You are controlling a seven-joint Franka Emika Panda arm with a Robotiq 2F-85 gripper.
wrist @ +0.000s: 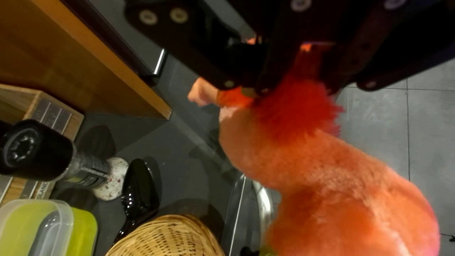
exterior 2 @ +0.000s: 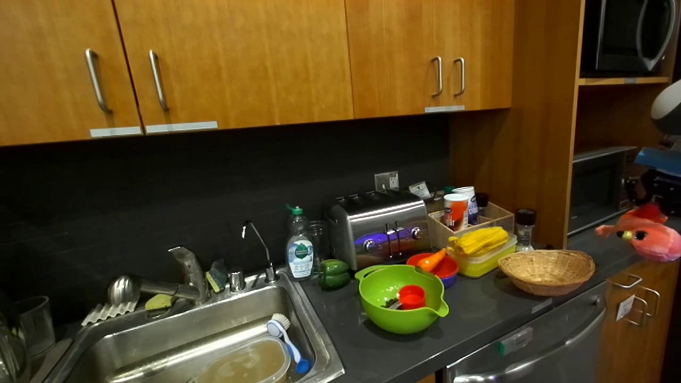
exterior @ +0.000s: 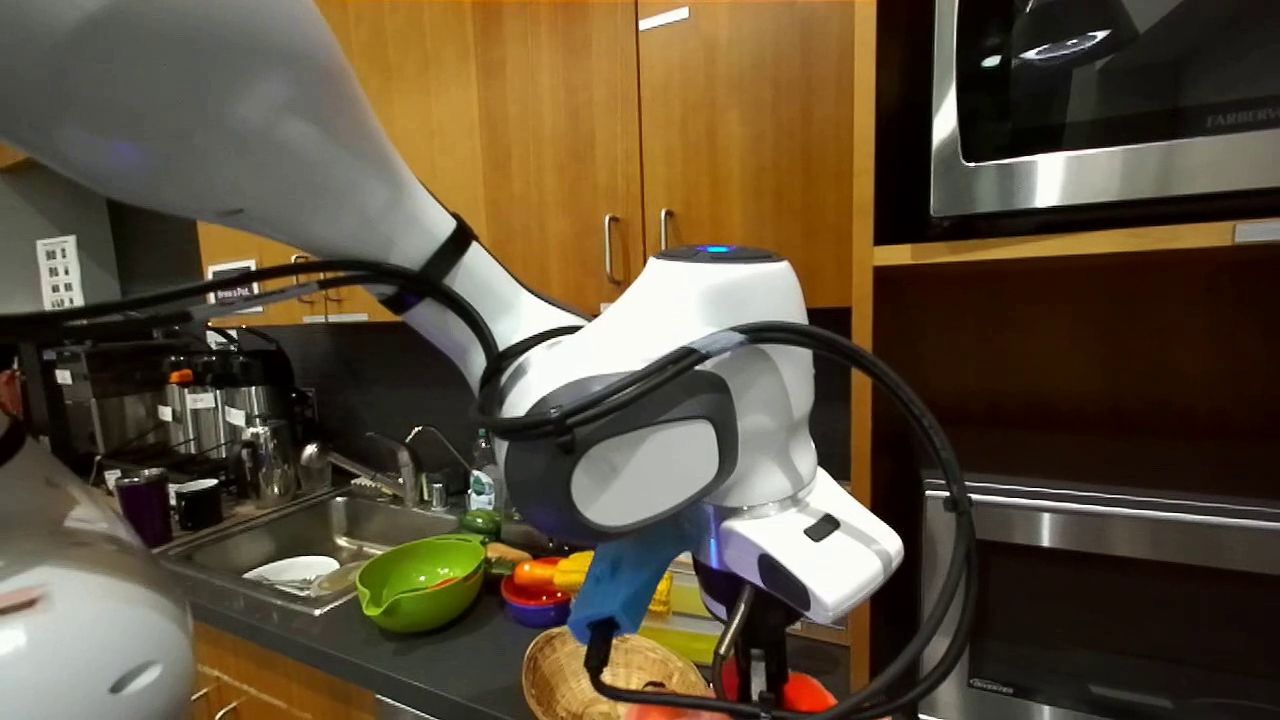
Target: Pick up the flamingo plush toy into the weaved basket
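The flamingo plush toy is pink with red-orange fur and hangs in the air at the right of an exterior view. My gripper is shut on its red tuft in the wrist view, where the pink body hangs below the black fingers. In an exterior view, only parts of the toy show behind the gripper and cable. The weaved basket is round, tan and shallow, and sits on the counter to the left of the toy. Its rim and side also show at the bottom of the wrist view.
A green bowl, red bowl and yellow-green container with corn stand left of the basket. A pepper grinder and a black spoon lie near it. A wooden cabinet panel rises behind. The counter edge passes below the toy.
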